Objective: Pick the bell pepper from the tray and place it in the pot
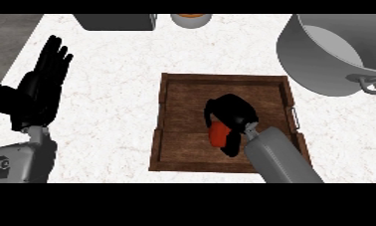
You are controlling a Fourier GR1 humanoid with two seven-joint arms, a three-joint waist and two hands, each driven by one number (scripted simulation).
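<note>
While the right hand (231, 113) sits low inside the wooden tray (180, 83), its black fingers are curled round the red bell pepper (217, 135), of which only a strip shows at the hand's left side. The pepper lies near the tray's middle, and whether it has left the floor cannot be told. The grey pot (323, 58) stands just beyond the tray's far right corner, tilted in view, its handle on the right side. The left hand (40, 88) rests open, fingers up, well to the tray's left. The risk is likely in the carry: the pepper could slip out, or the forearm could catch the tray's right wall or the pot's rim.
</note>
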